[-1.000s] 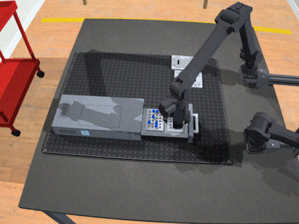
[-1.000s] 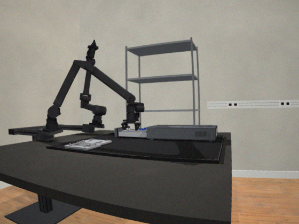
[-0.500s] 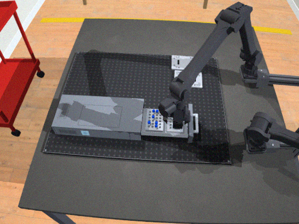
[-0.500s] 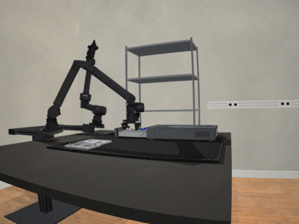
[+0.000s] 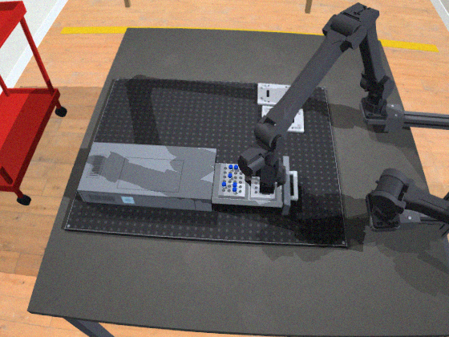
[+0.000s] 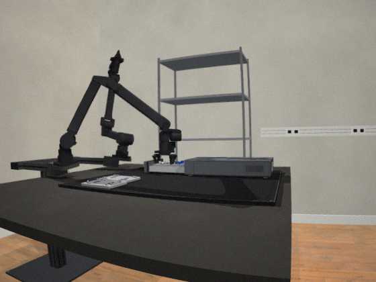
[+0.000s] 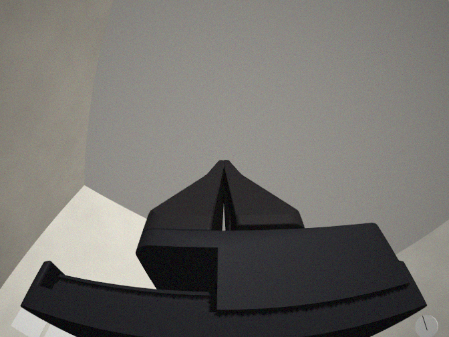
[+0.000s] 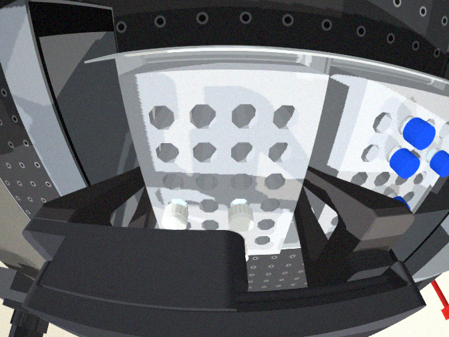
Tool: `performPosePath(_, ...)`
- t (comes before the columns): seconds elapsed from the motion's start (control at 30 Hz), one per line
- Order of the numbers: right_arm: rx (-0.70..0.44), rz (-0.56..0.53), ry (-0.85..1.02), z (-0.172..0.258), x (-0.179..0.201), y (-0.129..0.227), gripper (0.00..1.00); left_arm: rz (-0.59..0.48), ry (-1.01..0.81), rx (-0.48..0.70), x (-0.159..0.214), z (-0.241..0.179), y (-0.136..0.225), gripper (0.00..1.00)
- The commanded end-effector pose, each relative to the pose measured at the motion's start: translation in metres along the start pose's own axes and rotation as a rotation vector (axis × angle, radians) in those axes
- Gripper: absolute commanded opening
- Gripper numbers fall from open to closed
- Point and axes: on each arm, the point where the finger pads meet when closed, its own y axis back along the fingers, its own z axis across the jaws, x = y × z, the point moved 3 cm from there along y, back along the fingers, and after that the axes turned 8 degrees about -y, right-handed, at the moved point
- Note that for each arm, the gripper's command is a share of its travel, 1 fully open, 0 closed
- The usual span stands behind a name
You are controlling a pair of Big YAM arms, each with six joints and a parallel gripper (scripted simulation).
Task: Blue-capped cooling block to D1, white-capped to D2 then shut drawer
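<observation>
blue caps [image 5: 230, 175] [image 8: 418, 133], red cart [image 5: 37, 56], yellow stripe [image 5: 94, 30]
</observation>
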Motion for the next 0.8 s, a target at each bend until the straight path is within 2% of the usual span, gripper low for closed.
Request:
performPosePath(0.0,0.054,-0.066,-0.011,-0.0164,-0.0203,0.0525,0.00,0.034,-0.008,0.006,0.0210,-0.0053,-0.0081,0.00)
performPosePath(0.77,0.053,-0.066,-0.013,-0.0147,-0.0216,0.0568,0.00,0.034,-0.008,0.006,0.0210,-0.0053,-0.0081,0.00)
